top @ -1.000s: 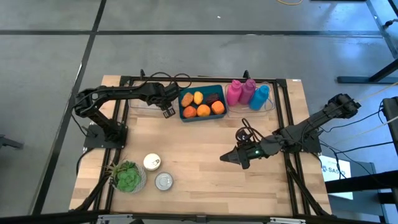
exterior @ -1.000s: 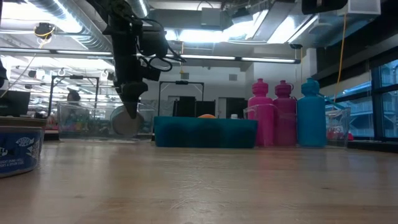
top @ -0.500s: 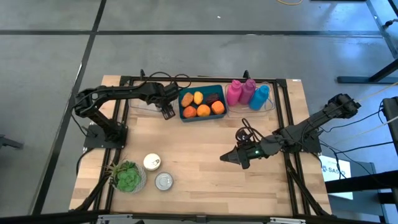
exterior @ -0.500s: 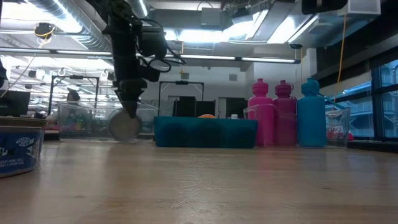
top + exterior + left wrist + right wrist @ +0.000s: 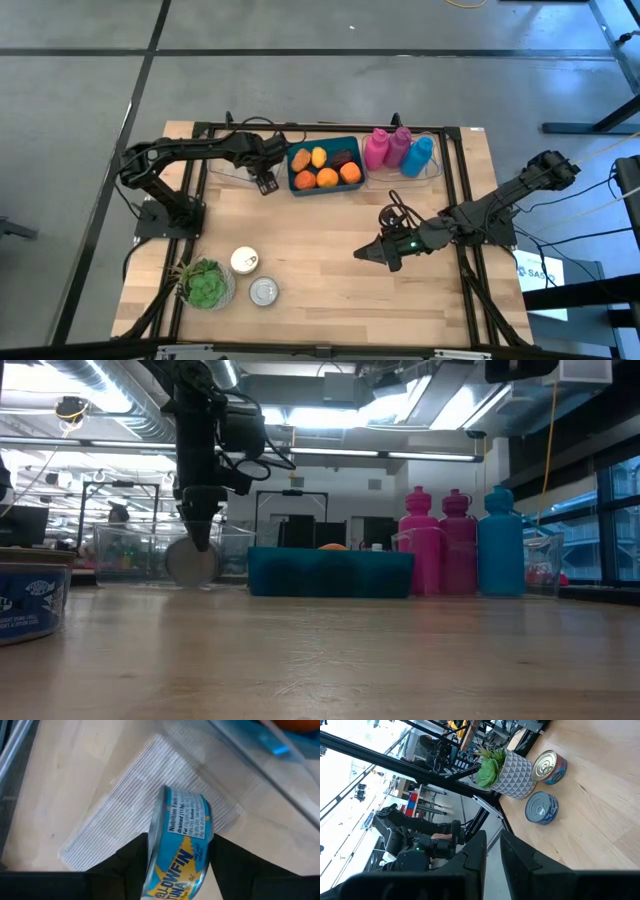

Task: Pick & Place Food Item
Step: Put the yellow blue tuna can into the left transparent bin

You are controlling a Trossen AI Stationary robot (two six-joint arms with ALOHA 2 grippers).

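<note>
While the left gripper (image 5: pixel 177 870) hangs beside the teal food tray (image 5: pixel 325 168), its dark fingers (image 5: pixel 131 857) flank a blue-labelled round tuna can (image 5: pixel 181 845) standing on edge in a clear plastic bin (image 5: pixel 125 810); actual contact cannot be told. Over mid-surface, the right gripper (image 5: pixel 358 254) waits with fingers nearly together, empty.

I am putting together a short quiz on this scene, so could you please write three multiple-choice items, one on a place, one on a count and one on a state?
1. Where is the left gripper?
A. just left of the teal bin
B. over the potted plant
C. beside the bottles

2. How many bottles stand at the back?
A. one pink, two blue
B. two pink, one blue
C. three pink

3. How does the tuna can between the left gripper's fingers stand?
A. flat, lid up
B. on its edge
C. upside down in the bin

Answers: 1 A, the high view shows it beside the bin's left wall. 2 B, both views show this. 3 B, the left wrist view shows its label band facing up.
</note>
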